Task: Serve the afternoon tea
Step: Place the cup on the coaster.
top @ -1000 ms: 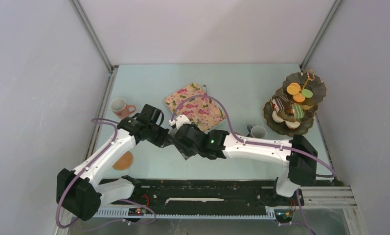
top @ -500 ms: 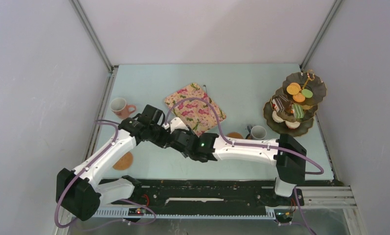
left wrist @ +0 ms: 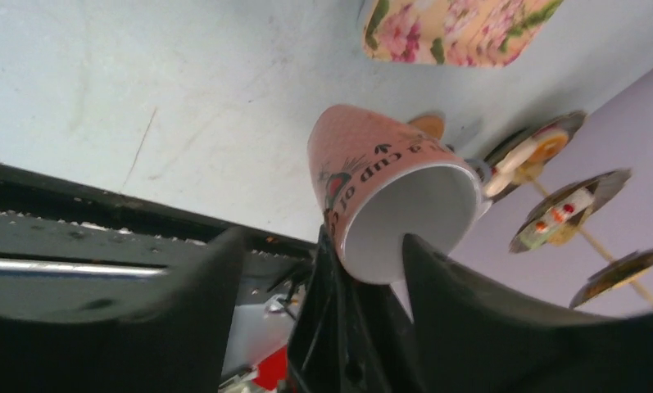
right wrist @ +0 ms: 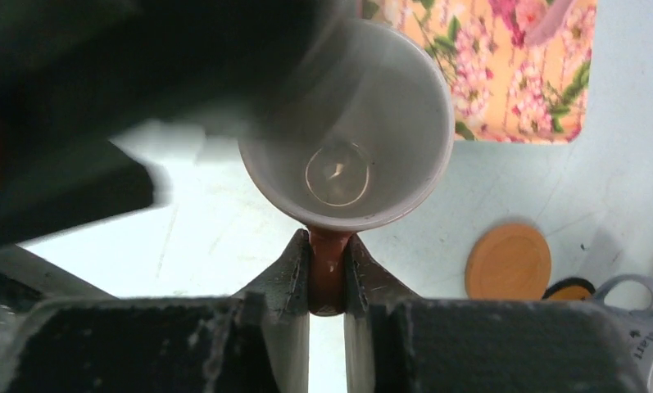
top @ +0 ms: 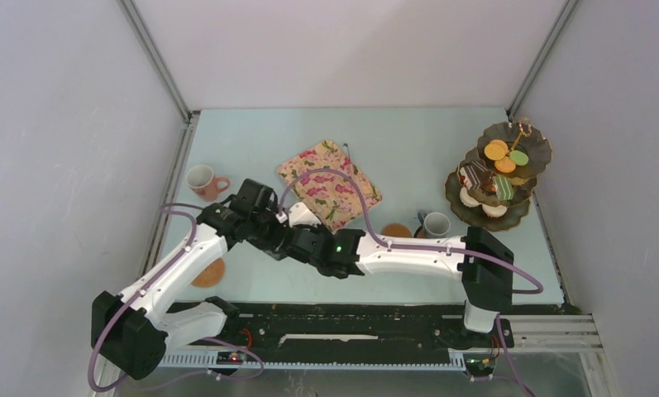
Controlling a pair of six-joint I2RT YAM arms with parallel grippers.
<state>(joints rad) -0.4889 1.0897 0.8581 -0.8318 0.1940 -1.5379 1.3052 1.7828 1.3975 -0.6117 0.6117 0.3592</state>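
Right arm (top: 408, 246) has slid leftward since a second ago, uncovering a round coaster (top: 397, 230) it was hiding. The right tool (right wrist: 328, 242) has pinched down while the left tool (left wrist: 321, 239) let go, so this looks like a handoff. Big to small, all placed off the floral tray (top: 329, 182): the pale surface (top: 408, 141) runs under everything, and the three-tier stand (top: 495, 178), loaded with treats, sits well off to the tray's right. The pink mug (right wrist: 364, 123) is just by the tray's near-left corner between the two tools. It seems to be held off the surface, though I can't be sure. The right tool is clamped on its handle, jaws squeezed tight on either side. The left tool has its jaws spread around the mug body with a clear gap on one side, so I'd call it released. A second pink mug (top: 202, 179) stands left of the tray. A grey mug (top: 436, 223) sits to the tray's near right, just beside that round coaster, and another coaster (top: 209, 271) lies near-left of the tray. Handling-wise I'd guess glazed ceramic: stiff, a bit slick, and it would chip if dropped. It's not heavy, but enough to swing on a handle-only pinch. Holding the handle close to the body seems safest.
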